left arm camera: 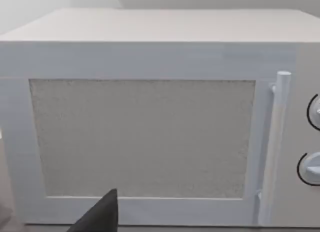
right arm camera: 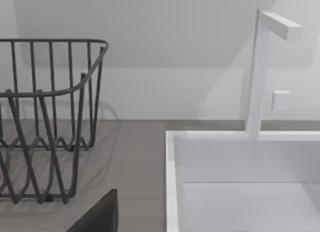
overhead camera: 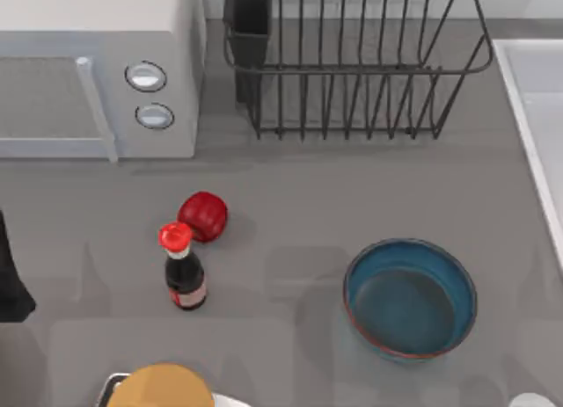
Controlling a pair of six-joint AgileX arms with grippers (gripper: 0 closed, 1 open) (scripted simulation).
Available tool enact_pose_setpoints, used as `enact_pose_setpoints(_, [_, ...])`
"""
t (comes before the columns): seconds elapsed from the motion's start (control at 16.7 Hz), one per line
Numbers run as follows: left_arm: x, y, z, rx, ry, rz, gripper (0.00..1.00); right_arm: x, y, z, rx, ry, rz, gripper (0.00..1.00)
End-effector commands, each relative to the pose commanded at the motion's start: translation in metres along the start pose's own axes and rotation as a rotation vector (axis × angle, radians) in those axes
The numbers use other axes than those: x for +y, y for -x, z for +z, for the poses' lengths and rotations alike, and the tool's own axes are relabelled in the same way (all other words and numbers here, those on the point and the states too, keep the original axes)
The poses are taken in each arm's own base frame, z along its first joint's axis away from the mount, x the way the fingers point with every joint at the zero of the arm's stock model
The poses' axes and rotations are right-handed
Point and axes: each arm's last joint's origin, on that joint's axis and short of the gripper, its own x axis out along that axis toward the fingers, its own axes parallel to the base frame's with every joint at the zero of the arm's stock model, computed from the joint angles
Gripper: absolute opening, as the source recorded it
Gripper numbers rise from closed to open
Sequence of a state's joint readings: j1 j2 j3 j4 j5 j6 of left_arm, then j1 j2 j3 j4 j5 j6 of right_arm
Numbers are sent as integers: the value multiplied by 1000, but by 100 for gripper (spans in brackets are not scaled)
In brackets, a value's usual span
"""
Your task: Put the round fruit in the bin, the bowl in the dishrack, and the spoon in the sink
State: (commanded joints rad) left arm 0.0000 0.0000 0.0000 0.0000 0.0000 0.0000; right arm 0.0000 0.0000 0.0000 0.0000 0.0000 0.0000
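Left gripper (left arm camera: pixel 102 214): facing microwave (left arm camera: pixel 150 122), finger state cannot be determined | Right gripper (right arm camera: pixel 102 214): between dishrack (right arm camera: pixel 45 117) and sink (right arm camera: pixel 240 182), state undeterminable | Round fruit (overhead camera: pixel 203 215): touching sauce bottle (overhead camera: pixel 183 271) | Bowl (overhead camera: pixel 410 298): upright, table (overhead camera: pixel 290 196) right half.

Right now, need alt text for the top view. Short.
Seen from above, a grey table holds a blue bowl at right of centre and a small red round fruit touching or just behind a red-capped sauce bottle at left. A white microwave and a dark wire dishrack stand along the far edge, with the sink at the right edge.
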Motion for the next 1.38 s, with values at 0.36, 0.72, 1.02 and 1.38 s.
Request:
enact_pose_setpoints(0.36, [-2,-2,18,77,8,-7,100,0,0,0,0,0,0,100])
enact_pose_setpoints(0.72, [-14,-37,81,403,13,-54,100,0,0,0,0,0,0,100])
enact_pose_setpoints(1.02, [-49,-118,110,798,-45,-129,100,0,0,0,0,0,0,100])
enact_pose_setpoints(1.38, [-123,-206,88,1192,-192,-220,100,0,0,0,0,0,0,100])
